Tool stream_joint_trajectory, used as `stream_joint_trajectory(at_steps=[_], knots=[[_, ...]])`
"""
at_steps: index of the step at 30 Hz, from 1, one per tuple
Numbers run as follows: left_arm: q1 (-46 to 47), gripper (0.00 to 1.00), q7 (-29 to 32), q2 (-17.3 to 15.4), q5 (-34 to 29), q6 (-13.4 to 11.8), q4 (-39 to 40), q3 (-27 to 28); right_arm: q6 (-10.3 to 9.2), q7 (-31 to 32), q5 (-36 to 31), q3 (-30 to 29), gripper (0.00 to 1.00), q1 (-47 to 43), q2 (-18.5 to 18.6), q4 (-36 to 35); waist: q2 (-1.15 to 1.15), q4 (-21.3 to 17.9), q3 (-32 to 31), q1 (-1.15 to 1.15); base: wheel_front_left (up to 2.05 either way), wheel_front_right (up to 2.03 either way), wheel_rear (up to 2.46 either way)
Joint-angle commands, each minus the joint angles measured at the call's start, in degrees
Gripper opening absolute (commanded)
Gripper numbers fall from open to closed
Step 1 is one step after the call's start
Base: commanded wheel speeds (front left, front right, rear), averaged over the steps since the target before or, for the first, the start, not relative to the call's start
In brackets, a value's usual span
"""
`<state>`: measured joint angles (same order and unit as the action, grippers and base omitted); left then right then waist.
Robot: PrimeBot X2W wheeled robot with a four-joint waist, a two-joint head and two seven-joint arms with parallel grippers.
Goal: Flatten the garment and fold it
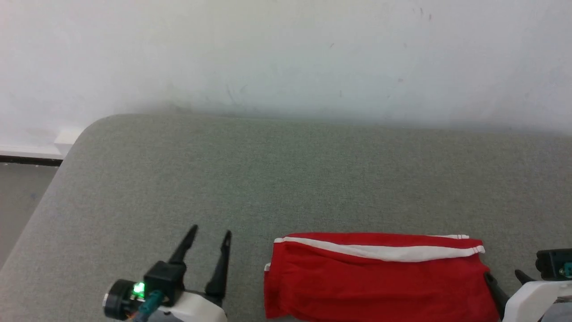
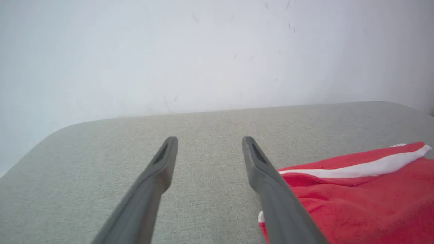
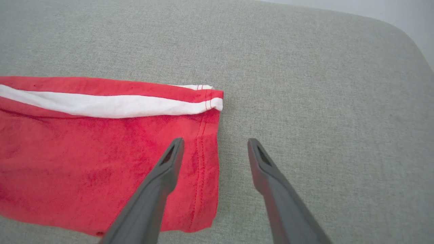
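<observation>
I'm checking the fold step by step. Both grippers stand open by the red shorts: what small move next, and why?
Probably draw both arms back a little. The garment lies in a neat rectangle on the grey surface, and the left gripper and right gripper stand open, holding nothing; backing off clears the view to judge another fold.

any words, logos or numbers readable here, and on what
None: there is no readable text anywhere in these pictures.
The red shorts bear a plain white stripe, with no print or label visible.
The left gripper has a green light near its wrist, no lettering.
Marks on the white wall are scuffs, not writing.
</observation>
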<state>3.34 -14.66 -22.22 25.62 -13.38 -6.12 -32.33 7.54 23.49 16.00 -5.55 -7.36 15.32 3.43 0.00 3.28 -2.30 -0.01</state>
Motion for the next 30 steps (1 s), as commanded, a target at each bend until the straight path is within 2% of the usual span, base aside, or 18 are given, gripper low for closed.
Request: stream_joint_trajectory(at_steps=[1,5,9,12,24,25,26,27,30], knots=[[-1.29,1.0,-0.26,-0.18,-1.34,-0.8,1.19,1.59,-0.05,-0.56,-0.57,-0.21,1.0,-0.01,-0.43,1.01,0.0,0.46,0.13,0.01,0.0,0.0,0.0],[-3.78,1.0,-0.31,0.32,-6.92,-2.15,5.48,6.82,-0.05,-0.95,-1.09,-1.27,1.0,1.44,-2.34,4.72,0.0,1.0,0.68,0.01,0.0,0.0,0.0],[-6.67,1.0,-0.32,0.74,-13.03,-2.39,8.21,10.05,-0.05,-1.14,0.48,-1.89,1.0,2.91,-3.49,8.27,0.0,1.5,1.26,0.01,0.0,0.0,0.0],[-8.91,1.0,-0.33,2.12,-14.78,-2.43,9.75,12.53,-0.05,-1.14,1.23,-2.36,1.0,4.04,-4.32,10.72,0.0,1.81,1.93,0.01,0.0,0.0,0.0],[-10.34,1.0,-0.33,6.71,-17.68,2.4,9.98,18.53,-0.05,-1.57,6.29,1.41,1.0,6.81,-6.09,19.48,0.0,3.72,3.88,0.01,0.0,0.0,0.0],[-10.31,1.0,-0.33,7.02,-17.71,2.93,9.67,18.78,-0.05,-1.71,6.73,2.01,0.87,7.0,-6.19,20.0,0.0,3.79,4.02,0.01,0.0,0.0,0.0],[-10.27,1.0,-0.33,7.3,-17.76,3.47,9.31,18.96,-0.05,-1.81,7.05,2.74,0.37,7.15,-6.22,20.49,0.0,3.82,4.13,0.01,0.0,0.0,0.0],[-10.19,1.0,-0.33,7.58,-17.91,3.94,9.03,19.13,-0.05,-1.9,7.3,3.56,0.0,7.27,-6.18,20.93,0.0,3.86,4.21,0.01,0.0,0.0,0.0],[-10.02,1.0,-0.33,8.37,-18.57,5.07,8.64,19.6,-0.05,-2.38,7.87,5.19,0.0,7.67,-5.85,21.99,0.0,3.78,4.4,0.01,0.0,0.0,0.0]])
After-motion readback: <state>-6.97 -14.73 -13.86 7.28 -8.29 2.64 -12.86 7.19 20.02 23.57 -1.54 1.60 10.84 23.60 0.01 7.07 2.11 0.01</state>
